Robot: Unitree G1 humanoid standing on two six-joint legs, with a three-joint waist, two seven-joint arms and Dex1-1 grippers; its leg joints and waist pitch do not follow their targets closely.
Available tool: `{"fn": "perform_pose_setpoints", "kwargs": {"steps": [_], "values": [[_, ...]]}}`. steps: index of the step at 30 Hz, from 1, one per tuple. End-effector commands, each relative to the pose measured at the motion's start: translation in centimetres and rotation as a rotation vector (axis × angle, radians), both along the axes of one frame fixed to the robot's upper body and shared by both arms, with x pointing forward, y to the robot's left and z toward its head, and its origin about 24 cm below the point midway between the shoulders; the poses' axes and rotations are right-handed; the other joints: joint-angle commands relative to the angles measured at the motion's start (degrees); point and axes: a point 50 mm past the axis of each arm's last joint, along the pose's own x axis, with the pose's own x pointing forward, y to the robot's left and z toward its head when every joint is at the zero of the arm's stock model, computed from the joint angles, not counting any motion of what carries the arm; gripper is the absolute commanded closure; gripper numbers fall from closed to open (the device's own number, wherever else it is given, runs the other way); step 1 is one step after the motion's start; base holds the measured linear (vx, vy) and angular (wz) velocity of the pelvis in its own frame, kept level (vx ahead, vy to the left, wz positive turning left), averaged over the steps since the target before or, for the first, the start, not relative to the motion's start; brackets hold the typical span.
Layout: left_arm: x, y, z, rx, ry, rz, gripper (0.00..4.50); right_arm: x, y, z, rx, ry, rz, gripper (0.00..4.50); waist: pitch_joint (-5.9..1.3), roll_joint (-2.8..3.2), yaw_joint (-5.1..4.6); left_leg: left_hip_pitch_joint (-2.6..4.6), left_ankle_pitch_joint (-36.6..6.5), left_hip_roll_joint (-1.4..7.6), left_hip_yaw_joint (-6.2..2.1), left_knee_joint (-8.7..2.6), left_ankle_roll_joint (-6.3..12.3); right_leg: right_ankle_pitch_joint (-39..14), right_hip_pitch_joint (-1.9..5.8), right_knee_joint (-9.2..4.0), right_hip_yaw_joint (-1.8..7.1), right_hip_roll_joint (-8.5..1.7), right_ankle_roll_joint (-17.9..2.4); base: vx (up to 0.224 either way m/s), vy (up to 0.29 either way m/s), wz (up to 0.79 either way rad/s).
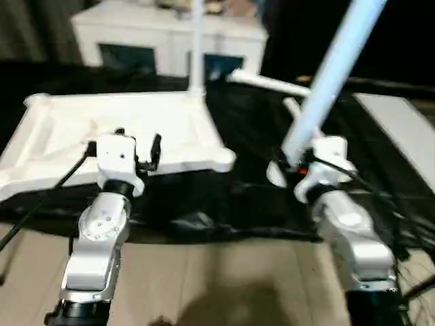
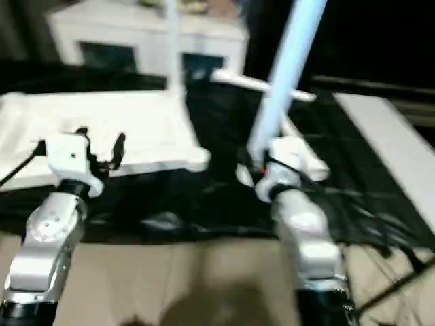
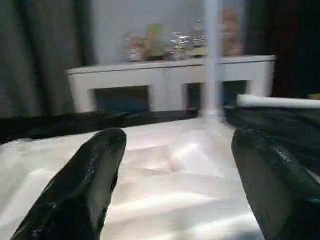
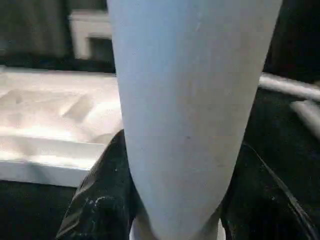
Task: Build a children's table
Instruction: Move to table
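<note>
Your right tool (image 1: pixel 293 165) grips a leg (image 1: pixel 333 75) pointing up; the tabletop's (image 1: pixel 54 129) near corner socket (image 1: pixel 221 161) lies to its left, while your left tool (image 1: pixel 124 147) hangs released.

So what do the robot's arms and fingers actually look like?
Both forearms are rounded silver metal. The left arm ends in a boxy white wrist block with thin black cables; the right arm has a small red mark at its wrist. The fingers are black, thick and rounded.
</note>
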Motion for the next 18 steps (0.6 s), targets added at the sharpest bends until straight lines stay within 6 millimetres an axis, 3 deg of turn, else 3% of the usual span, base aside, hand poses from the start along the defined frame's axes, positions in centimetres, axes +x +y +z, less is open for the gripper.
{"fn": "perform_pose_setpoints", "kwargs": {"steps": [1,2,3,4,5,6,7,8,9,10,11,12,13,14,15,16,17,18], "values": [[0.1,-0.1,-0.1,0.005,0.009,-0.002,0.66,0.2,-0.3,0.9,0.011,-0.035,-0.016,2.64,-5.57,2.29,-3.81,10.7,-3.47,7.98,-9.41,-9.08,9.41,-2.82,-8.94,5.24,2.94,2.56,-1.87,0.208,0.068,0.39],[0.1,-0.2,-0.2,0.009,0.013,-0.004,0.66,0.2,-0.3,0.9,0.008,-0.035,-0.013,2.64,-4.97,2.7,-2.3,9.67,6.83,5.6,-7.83,-7.9,10.08,-0.36,-12.11,6.72,3.97,2.42,2.27,0.202,0.056,-0.03],[0.0,-0.2,-0.2,0.012,0.012,-0.009,0.66,0.2,-0.3,0.9,0.003,-0.036,-0.01,2.64,-5.34,1.71,-2.25,9.52,14.5,5.71,-6.35,-8.14,11.43,3.88,-14.19,7.49,4.47,1.85,4.54,0.202,0.056,-0.03],[0.0,-0.3,-0.2,0.013,0.012,-0.012,0.66,0.2,-0.3,0.8,-0.002,-0.035,-0.009,2.64,-5.2,1.14,-2.17,9.07,16.89,5.29,-5.28,-8.79,11.81,6.85,-14.97,7.46,4.45,1.79,4.54,0.18,0.065,0.11],[0.1,-0.3,-0.3,0.015,0.015,-0.016,0.66,0.2,-0.3,0.8,-0.004,-0.035,-0.01,2.64,-4.4,-0.72,-2.62,7.44,16.04,4.92,-3.08,-10.88,12.33,14.28,-15.28,5.64,5.23,0.82,1.68,0.203,0.029,0.02],[0.1,-0.4,-0.3,0.017,0.017,-0.02,0.66,0.2,-0.4,0.8,-0.004,-0.033,-0.012,2.64,-3.54,-2.42,-2.33,6.55,11.28,1.71,0.64,-12.35,12.03,20.83,-13.91,0.59,5.54,0.48,-3.54,0.203,0.029,0.02],[0.1,-0.5,-0.3,0.017,0.017,-0.029,0.66,0.1,-0.3,0.8,-0.004,-0.031,-0.012,2.64,-4.78,-5.6,-1.34,5.68,1.25,-2.69,2.56,-9.23,10.81,14.47,-7.76,-3.6,10.95,-1.95,-6.52,0.231,-0.009,-0.08],[0.1,-0.6,-0.3,0.017,0.017,-0.035,0.66,0.1,-0.4,0.7,-0.003,-0.031,-0.012,2.64,-3.73,-5.79,0.43,4.68,-5.03,-5.72,4.05,-5.27,8.36,-0.86,-5.39,-7.95,15.48,-5.12,-10.44,0.242,-0.06,0.2],[0.1,-0.7,-0.3,0.018,0.019,-0.041,0.66,0.0,-0.4,0.7,0.0,-0.032,-0.011,2.64,-3.74,-5.16,1.71,3.75,-7.1,-6.14,1.76,1.71,5.64,-23.05,-3.14,-11.41,19.84,-9.44,-19.12,0.242,-0.06,0.2],[0.1,-0.8,-0.3,0.019,0.017,-0.045,0.66,0.0,-0.4,0.7,0.005,-0.026,-0.009,2.64,-3.96,-5.7,1.9,1.16,-5.31,-5.08,0.33,2.89,3.43,-23.88,-0.83,-10.2,20.28,-9.92,-22.04,0.249,-0.026,0.18],[0.2,-0.8,-0.3,0.018,0.018,-0.05,0.66,0.0,-0.4,0.6,0.016,-0.014,-0.014,2.64,-4.2,-4.88,2.86,-1.48,-0.03,-4.41,-1.24,4.25,-0.39,-17.33,0.15,-8.53,19.26,-8.58,-23.54,0.216,0.032,-0.04],[0.2,-0.8,-0.3,0.019,0.019,-0.053,0.66,0.0,-0.5,0.5,0.019,-0.012,-0.016,2.64,-3.81,-4.35,2.21,-3.73,2.93,-3.11,-2.28,5.16,-2.35,-8.38,0.51,-8.2,18.25,-8.73,-25.93,0.216,0.032,-0.04],[0.1,-0.9,-0.4,0.022,0.021,-0.062,0.66,-0.1,-0.7,0.4,0.019,-0.009,-0.02,2.64,-2.96,-3.37,3.09,-1.98,1.86,-3.86,-1.61,3.5,-6.01,-8.0,-2.05,-9.02,19.57,-3.07,-25.58,0.165,0.022,-0.03],[0.1,-1.0,-0.4,0.023,0.023,-0.066,0.66,-0.2,-0.7,0.4,0.016,-0.008,-0.02,2.64,-2.3,-2.81,2.99,-2.61,4.1,-2.55,-2.34,1.11,-7.13,-8.86,-2.39,-8.84,18.79,-1.61,-23.17,0.131,0.063,-0.37],[0.1,-1.2,-0.5,0.025,0.026,-0.08,0.66,-0.2,-0.9,0.4,0.013,-0.008,-0.021,2.64,-2.46,0.4,1.63,0.21,6.16,-0.13,-1.87,-8.06,-10.52,-10.58,-6.38,-6.44,13.73,5.06,-11.49,0.131,0.063,-0.37],[0.1,-1.2,-0.5,0.026,0.027,-0.087,0.66,-0.2,-0.9,0.4,0.014,-0.009,-0.022,2.64,-1.67,2.07,0.11,2.89,-4.44,4.58,-4.63,-11.66,-10.88,-11.98,-10.93,-1.54,11.64,6.39,-5.45,0.136,0.129,-0.55],[0.0,-1.5,-0.6,0.025,0.04,-0.117,0.66,-0.2,-1.1,0.5,0.01,-0.012,-0.024,2.64,-4.0,0.64,0.22,4.77,-15.3,8.79,-8.97,-13.6,-6.6,-2.94,-11.2,6.03,8.49,2.88,-1.27,0.148,0.108,-0.3],[0.0,-1.7,-0.7,0.023,0.049,-0.133,0.66,-0.1,-1.1,0.5,0.007,-0.014,-0.025,2.64,-4.06,1.74,-0.22,6.07,-12.02,7.11,-7.87,-12.11,0.95,3.93,-13.6,5.46,7.26,2.19,-1.56,0.148,0.108,-0.3]]}}
